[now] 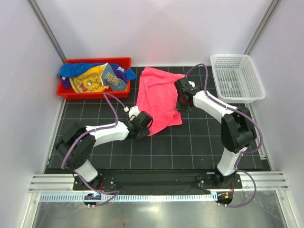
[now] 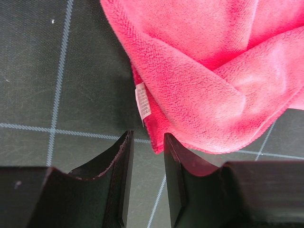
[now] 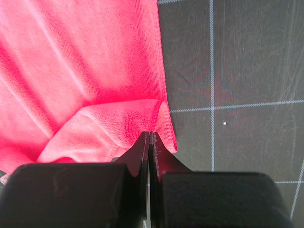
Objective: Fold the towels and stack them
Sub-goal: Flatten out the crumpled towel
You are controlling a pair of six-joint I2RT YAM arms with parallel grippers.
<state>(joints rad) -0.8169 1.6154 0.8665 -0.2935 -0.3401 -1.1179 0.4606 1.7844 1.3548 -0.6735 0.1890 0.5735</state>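
On the black gridded mat (image 1: pixel 190 142) the hot pink towel (image 1: pixel 159 97) lay partly folded, mid-table. The right gripper (image 3: pixel 149 135) pinched its folded hem, fingers closed; the left gripper (image 2: pixel 146 140) stood parted at the tagged corner. Other towels (image 1: pixel 92 78) filled the red bin (image 1: pixel 118 61)

1 pink towel (image 1: pixel 159 97), 3+ more towels (image 1: pixel 92 78) — 1 red bin (image 1: pixel 118 61), 1 basket (image 1: pixel 232 58), 2 arms (image 1: pixel 107 132)
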